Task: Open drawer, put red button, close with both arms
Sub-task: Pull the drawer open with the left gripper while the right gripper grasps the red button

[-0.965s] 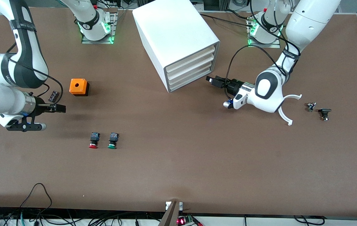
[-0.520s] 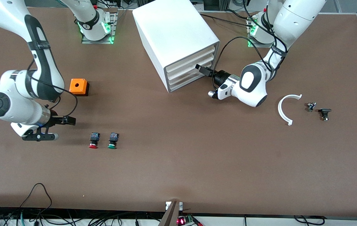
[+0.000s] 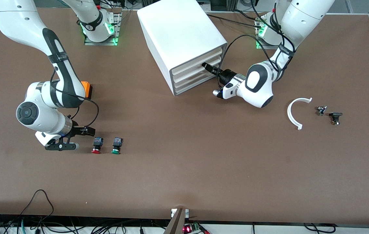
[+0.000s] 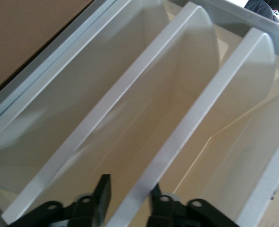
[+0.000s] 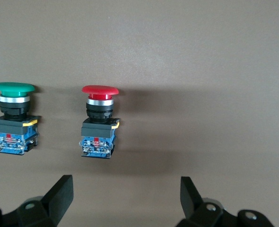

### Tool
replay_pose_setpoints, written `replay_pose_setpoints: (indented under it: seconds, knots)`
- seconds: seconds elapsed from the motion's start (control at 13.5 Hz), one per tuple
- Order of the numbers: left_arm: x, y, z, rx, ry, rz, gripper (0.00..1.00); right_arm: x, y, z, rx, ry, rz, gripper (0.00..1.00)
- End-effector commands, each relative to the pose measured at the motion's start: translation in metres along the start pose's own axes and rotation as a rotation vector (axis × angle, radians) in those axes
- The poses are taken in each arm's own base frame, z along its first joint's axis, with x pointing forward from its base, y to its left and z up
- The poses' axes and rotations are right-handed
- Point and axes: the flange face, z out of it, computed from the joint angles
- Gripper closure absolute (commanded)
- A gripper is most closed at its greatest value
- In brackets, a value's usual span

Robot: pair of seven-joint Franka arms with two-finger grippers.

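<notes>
While the left gripper [image 3: 206, 66] straddles the drawer [image 3: 193, 68] lip with spread jaws, that drawer sits closed in the cabinet [image 3: 181, 42].
Right gripper [image 3: 88, 131], jaws wide, sits just beside the red button [image 3: 96, 145] lying on the table [image 3: 204, 156], green button [image 3: 116, 145] beside it.

Green button [image 3: 116, 145], orange box [image 3: 87, 89], white curved strip [image 3: 295, 112]

Even overhead light; soft shadows — wrist views slightly blurred

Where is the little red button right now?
The red button lies on the table toward the right arm's end, beside the green button, with the right pincer open close by it.
</notes>
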Motion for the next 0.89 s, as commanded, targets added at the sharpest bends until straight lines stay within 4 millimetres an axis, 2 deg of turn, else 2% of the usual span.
replay_pose_setpoints:
  seconds: [0.0, 0.15, 0.3, 0.37, 0.45, 0.52, 0.67, 0.82]
  knots:
    - [-0.004, -0.007, -0.026, 0.004, 0.076, 0.010, 1.00, 0.001, -0.011, 0.017, 0.030, 0.015, 0.005, 0.00]
    - [0.002, -0.015, -0.079, -0.007, 0.175, -0.002, 1.00, 0.001, -0.020, 0.031, 0.034, 0.010, -0.009, 0.00]
    - [0.010, -0.011, -0.125, 0.066, 0.255, 0.031, 1.00, -0.001, -0.047, 0.034, 0.034, 0.007, -0.048, 0.00]
    - [0.013, -0.005, -0.136, 0.121, 0.279, 0.049, 0.89, -0.001, -0.047, 0.038, 0.034, 0.007, -0.048, 0.00]
    - [0.013, -0.005, -0.140, 0.129, 0.289, 0.039, 0.38, 0.000, -0.046, 0.042, 0.035, 0.012, -0.046, 0.00]
    - [0.010, -0.007, -0.147, 0.127, 0.300, 0.033, 0.00, 0.001, -0.044, 0.048, 0.036, 0.019, -0.044, 0.00]
    - [0.007, -0.002, -0.155, 0.128, 0.314, 0.052, 0.00, 0.004, -0.040, 0.052, 0.036, 0.044, -0.043, 0.00]
    - [-0.001, 0.013, -0.170, 0.140, 0.362, 0.068, 0.00, 0.006, -0.022, 0.053, 0.030, 0.046, -0.033, 0.00]
